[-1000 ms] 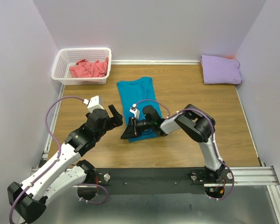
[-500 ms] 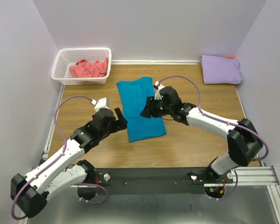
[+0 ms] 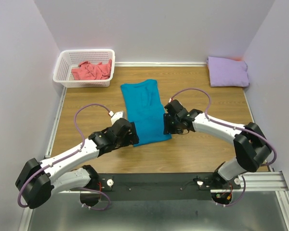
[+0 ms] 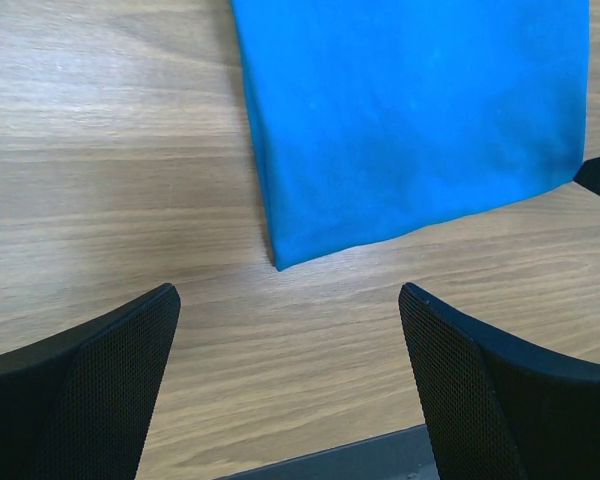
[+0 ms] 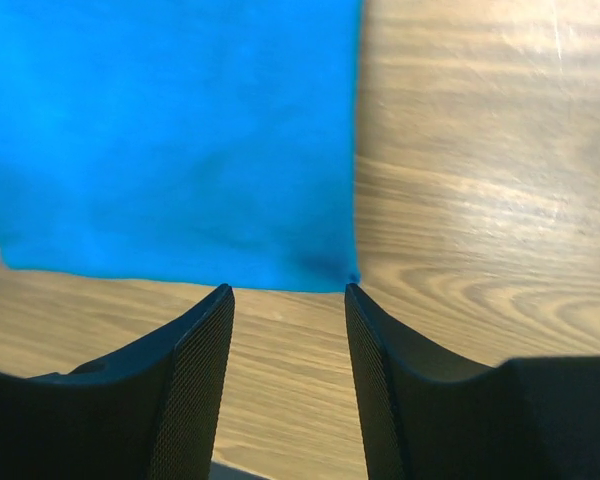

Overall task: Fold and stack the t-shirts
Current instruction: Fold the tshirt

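A teal-blue t-shirt [image 3: 145, 109] lies flat on the wooden table, folded into a long strip. My left gripper [image 3: 133, 138] is open at its near left corner; in the left wrist view the teal-blue t-shirt [image 4: 410, 110] lies just ahead of the left gripper [image 4: 290, 340], with bare wood between the fingers [image 4: 110, 385]. My right gripper [image 3: 167, 129] is open at the near right corner. There the right gripper [image 5: 288, 292] has its tips at the hem of the teal-blue t-shirt [image 5: 170, 130], holding nothing. A folded lavender t-shirt [image 3: 227, 71] lies back right. A crumpled coral-pink t-shirt [image 3: 91, 70] sits in the basket.
A white lattice basket [image 3: 62, 60] stands at the back left corner. White walls close in the table on the left, back and right. A black rail [image 3: 154, 182] with both arm bases runs along the near edge.
My right gripper swung from the shirt's near left end to its right edge, then back to the near right corner. My left gripper moved right, down to the near left corner.
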You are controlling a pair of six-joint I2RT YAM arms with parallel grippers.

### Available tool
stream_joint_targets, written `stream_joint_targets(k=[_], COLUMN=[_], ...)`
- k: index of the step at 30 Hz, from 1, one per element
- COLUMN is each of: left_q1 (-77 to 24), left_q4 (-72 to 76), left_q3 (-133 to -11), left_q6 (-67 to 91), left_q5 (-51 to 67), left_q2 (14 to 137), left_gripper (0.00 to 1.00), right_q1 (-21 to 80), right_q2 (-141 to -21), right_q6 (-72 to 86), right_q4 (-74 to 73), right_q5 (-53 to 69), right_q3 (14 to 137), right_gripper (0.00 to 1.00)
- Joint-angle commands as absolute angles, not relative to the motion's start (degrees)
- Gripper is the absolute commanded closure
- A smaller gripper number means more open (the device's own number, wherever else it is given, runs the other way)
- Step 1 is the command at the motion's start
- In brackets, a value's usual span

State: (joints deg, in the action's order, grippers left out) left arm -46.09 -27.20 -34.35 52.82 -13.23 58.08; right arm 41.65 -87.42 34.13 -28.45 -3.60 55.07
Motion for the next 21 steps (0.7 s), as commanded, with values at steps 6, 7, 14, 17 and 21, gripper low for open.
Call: stream_joint_targets(k=[6, 7, 14, 17, 21], left_q1=[-47.37, -47.37, -47.37, -47.37, -47.37], left_q4=[-24.7, -24.7, -24.61, -24.61, -25.75], left_q3=[-34.19, -34.1, -34.01, -33.93, -33.93], left_q6=[54.14, 54.05, 52.91, 52.74, 52.47], left_q5=[-13.62, -13.62, -14.06, -13.89, -14.06], left_q2=[60.03, 60.03, 60.64, 60.56, 60.38], left_gripper=[0.02, 0.02, 0.02, 0.02, 0.02], right_q1=[42.01, 42.01, 41.92, 41.92, 41.92], right_q2=[-92.98, -93.25, -96.06, -97.12, -96.77], right_q6=[37.88, 38.05, 39.72, 40.52, 42.45], right_q4=[-31.73, -31.64, -29.97, -29.35, -29.44], right_q5=[-9.49, -9.93, -9.32, -7.83, -5.9], right_q3=[54.93, 55.02, 53.26, 51.51, 48.43], right_gripper=[0.47, 0.48, 0.51, 0.55, 0.61])
